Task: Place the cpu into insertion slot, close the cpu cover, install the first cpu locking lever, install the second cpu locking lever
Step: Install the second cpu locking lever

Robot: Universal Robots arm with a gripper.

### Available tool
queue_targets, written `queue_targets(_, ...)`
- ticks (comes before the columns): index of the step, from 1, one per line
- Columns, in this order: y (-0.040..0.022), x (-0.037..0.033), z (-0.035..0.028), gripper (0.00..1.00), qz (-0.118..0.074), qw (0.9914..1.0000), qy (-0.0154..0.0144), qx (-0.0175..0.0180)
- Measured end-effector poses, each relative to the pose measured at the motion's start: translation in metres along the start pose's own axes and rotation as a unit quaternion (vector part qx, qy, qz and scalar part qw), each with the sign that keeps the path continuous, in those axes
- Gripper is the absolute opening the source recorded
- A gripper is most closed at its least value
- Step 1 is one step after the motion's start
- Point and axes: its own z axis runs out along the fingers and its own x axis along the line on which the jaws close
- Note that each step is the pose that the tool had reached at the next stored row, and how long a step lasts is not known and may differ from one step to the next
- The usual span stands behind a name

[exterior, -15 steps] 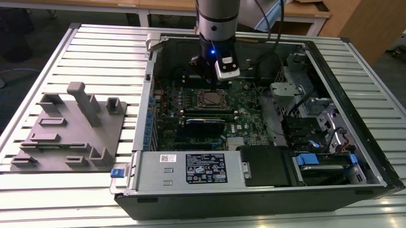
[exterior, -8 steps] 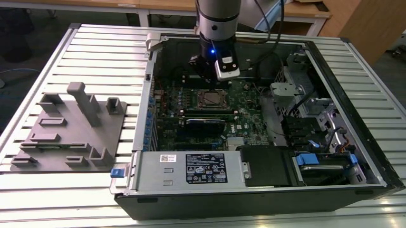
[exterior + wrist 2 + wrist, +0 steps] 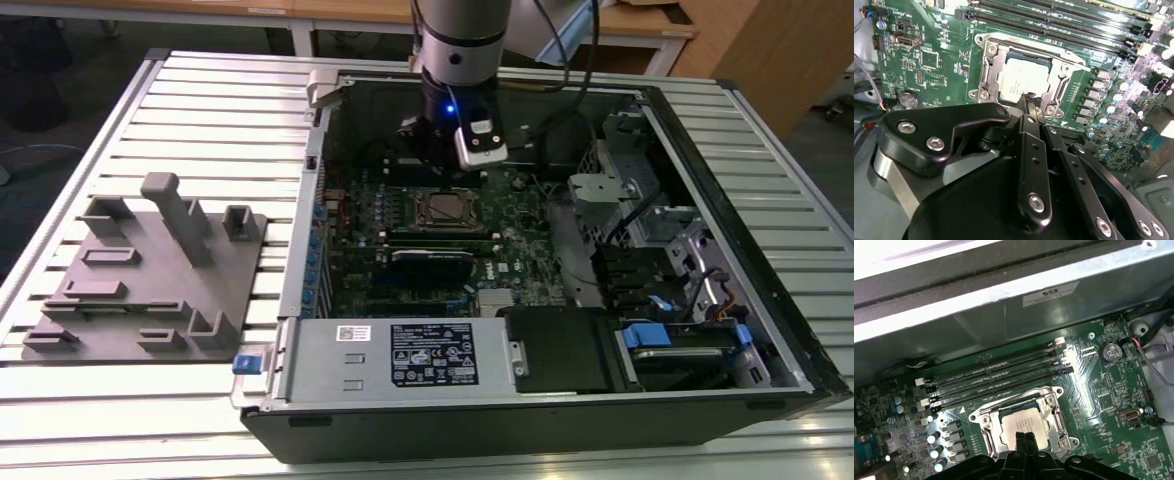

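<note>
The computer case (image 3: 534,400) lies open on the slatted surface (image 3: 214,90), with the arm (image 3: 461,40) reaching down into it above the motherboard (image 3: 400,240).

Risk, largest item first. The motherboard (image 3: 929,60) carries tall capacitors (image 3: 1104,107) and memory slots (image 3: 999,372) close around the socket (image 3: 1021,422). A sideways slip of the pincer (image 3: 1026,100) could strike these parts. The socket is the second concern: if the cpu (image 3: 1026,82) is not fully seated, pressure from the pincer tip could tilt it and damage the contacts beneath. The cpu cover (image 3: 986,65) is the third concern: its thin frame could catch on the fingertips and bend if force is applied off-centre.

State of the pincer: in both wrist views its fingers are drawn narrow, tips together, holding nothing. The tips sit at the near edge of the cpu; contact cannot be confirmed.

Appearance and location of the cpu: a small flat square with a pale silvery-grey metal top, faintly marked. It lies level inside the socket, framed by the silvery metal cover, just beside the memory slots.
</note>
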Motion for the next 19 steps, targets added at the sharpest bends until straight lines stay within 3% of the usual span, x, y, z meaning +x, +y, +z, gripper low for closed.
queue_targets(4, 0.0003, -0.0011, 0.0013, 0.1, -0.018, 0.99983, 0.0011, 0.0007)
queue_targets(11, -0.0019, -0.0023, 0.0019, 0.1, -0.038, 0.99925, 0.0, 0.0098)
queue_targets(12, -0.0032, -0.0027, 0.0019, 0.1, -0.038, 0.99923, -0.0001, 0.0102)
queue_targets(14, -0.0138, -0.0059, 0.0011, 0.1, -0.038, 0.99921, -0.0001, 0.0103)
queue_targets(19, -0.0215, -0.0083, 0.0006, 0.1, -0.038, 0.99921, -0.0001, 0.0103)
